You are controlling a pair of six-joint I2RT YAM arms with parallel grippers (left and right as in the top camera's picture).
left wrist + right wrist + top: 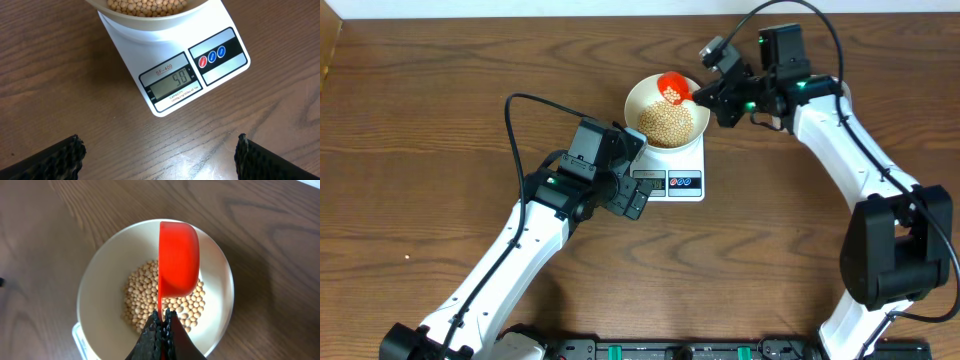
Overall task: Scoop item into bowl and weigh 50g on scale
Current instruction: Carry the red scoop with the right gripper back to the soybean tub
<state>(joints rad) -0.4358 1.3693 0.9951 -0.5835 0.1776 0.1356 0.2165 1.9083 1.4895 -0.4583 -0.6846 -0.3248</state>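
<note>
The white bowl (642, 100) stands on the white scale (688, 160) and holds tan-yellow beans (670, 124). The scale's display (172, 81) reads 50, next to the red and blue buttons (212, 55). My right gripper (710, 98) is shut on the handle of a red scoop (673, 87), held tilted over the bowl's far rim; a few beans show in it from overhead. In the right wrist view the scoop (178, 257) hangs over the beans (145, 297) in the bowl (100, 280), gripper (161, 322) below. My left gripper (160, 155) is open and empty, above the wood in front of the scale.
The brown wooden table (430, 150) surrounds the scale. The left arm's black cable (515, 130) loops over the table to the left of the bowl. The right arm (850, 140) reaches in from the right side.
</note>
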